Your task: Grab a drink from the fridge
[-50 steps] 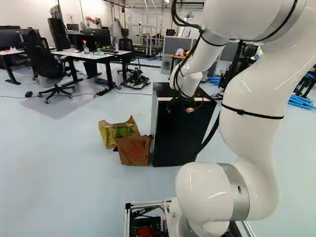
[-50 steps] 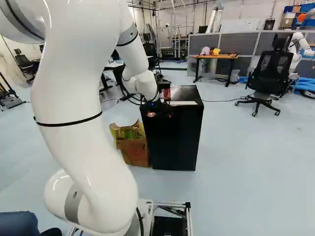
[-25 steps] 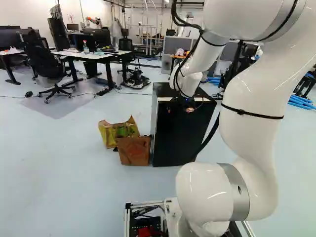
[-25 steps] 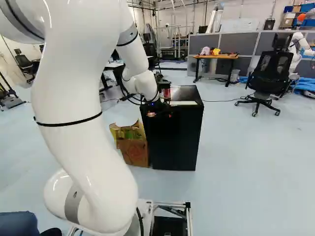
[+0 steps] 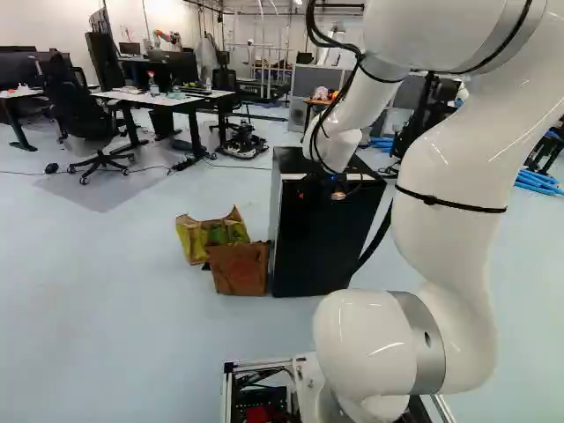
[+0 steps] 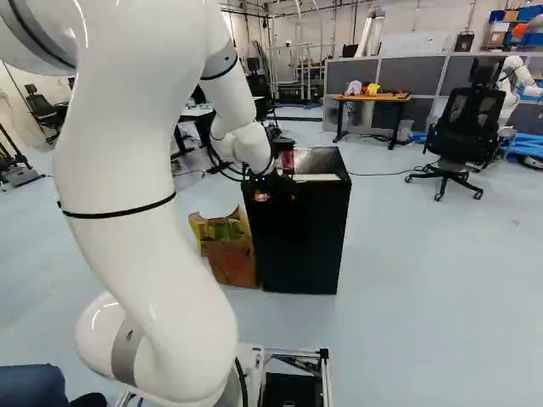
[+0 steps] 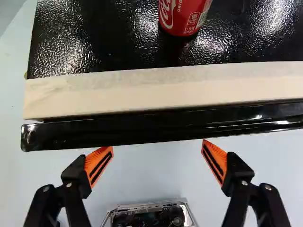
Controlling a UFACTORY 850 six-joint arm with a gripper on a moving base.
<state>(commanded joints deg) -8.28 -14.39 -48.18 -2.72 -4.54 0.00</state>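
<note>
Starting from the left of the left base view, you have a torn yellow-green carton (image 5: 196,240) and a brown cardboard box (image 5: 239,270) on the floor, the box just beside the black mini-fridge (image 5: 317,247). Neither looks likely to matter to your next move.

Next comes the mini-fridge itself, its door (image 7: 165,126) apparently closed. The red soda can (image 7: 182,16) stands upright on its top, beyond the pale strip (image 7: 165,87) that runs along the front. You can't see whether there are drinks inside.

Your tool (image 7: 157,153) is spread wide with nothing between its orange pads (image 7: 99,163), and both fingers are on the base's side of the door's top edge. You can't tell from here whether they touch it. The relation to work with is this: the can lies across that edge, farther from the base than your tool, and a little off its centreline.

If the can is your drink, I'd raise the tool clear first, then go forward over the strip — a straight push would probably catch the edge. If you want one from inside, the door comes first — and your tool seems well placed to start there. The white arm (image 5: 449,194) rises farthest right.
</note>
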